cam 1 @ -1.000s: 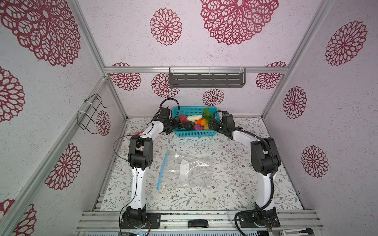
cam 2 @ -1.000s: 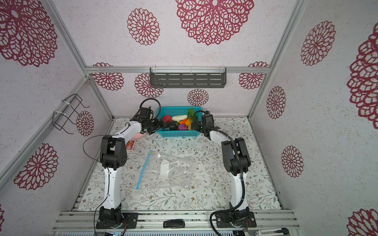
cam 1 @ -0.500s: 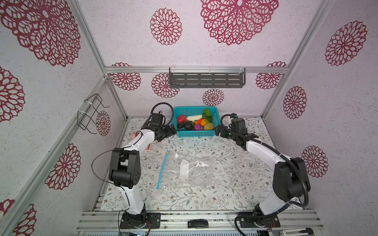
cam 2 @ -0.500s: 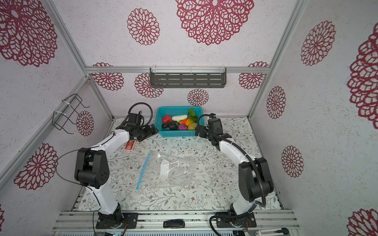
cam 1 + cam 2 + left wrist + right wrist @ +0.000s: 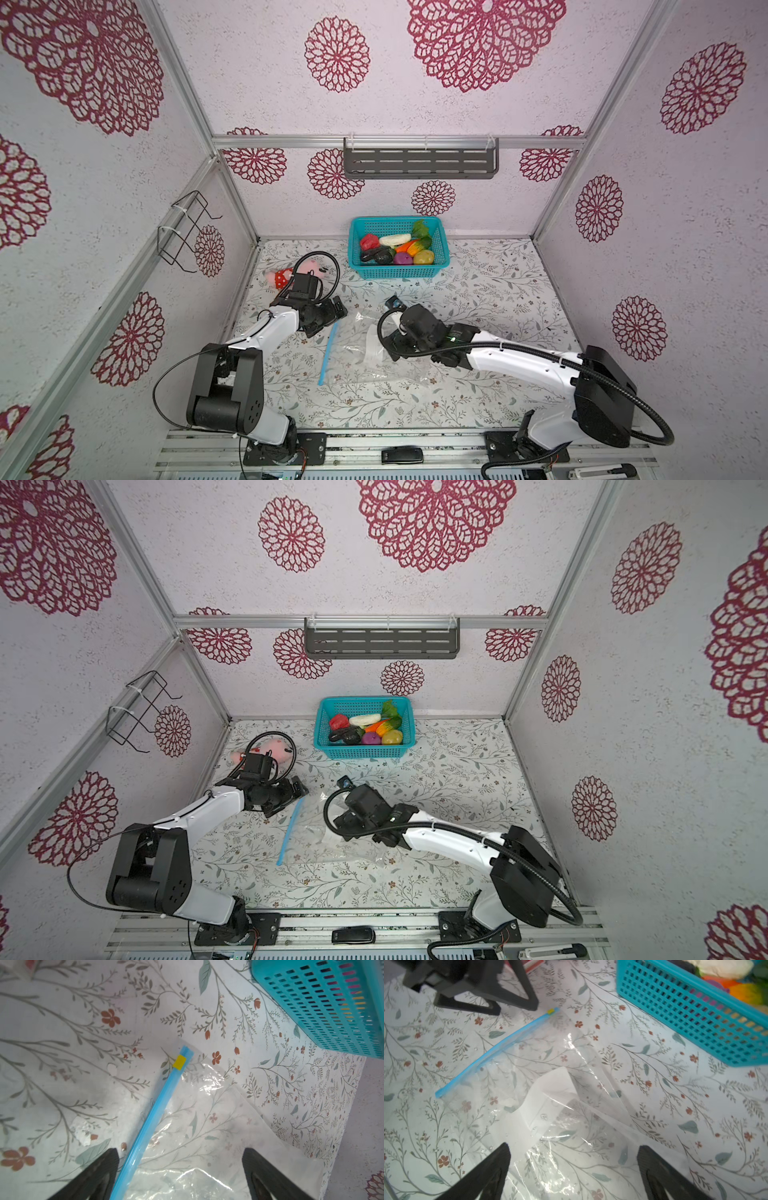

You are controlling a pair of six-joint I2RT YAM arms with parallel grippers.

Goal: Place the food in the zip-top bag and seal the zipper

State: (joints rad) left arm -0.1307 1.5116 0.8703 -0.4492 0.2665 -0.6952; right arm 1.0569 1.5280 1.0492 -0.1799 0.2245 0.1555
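The zip-top bag lies flat on the tabletop, nearer the near edge than the far one and a little left of the middle. The floral pattern shows through its clear film, and a white label patch sits near its centre. The zipper runs along the bag's left edge, near to far, with a small yellow tab at its far end; whether the strip is pressed closed cannot be told. The right gripper hangs over the right part of the bag, jaws spread wide, the label patch just ahead of its fingers; it does not touch the film. The left gripper, also spread wide, is at the far left corner of the bag. In the left wrist view the zipper passes just inside one finger. Against the far edge, near its middle, stands the teal basket, well apart from both grippers. It holds all the food: red pepper, white corn, carrot, green leaves, dark eggplant, purple onion and yellow potato. A pink plush toy lies by the far left corner, behind the left arm.
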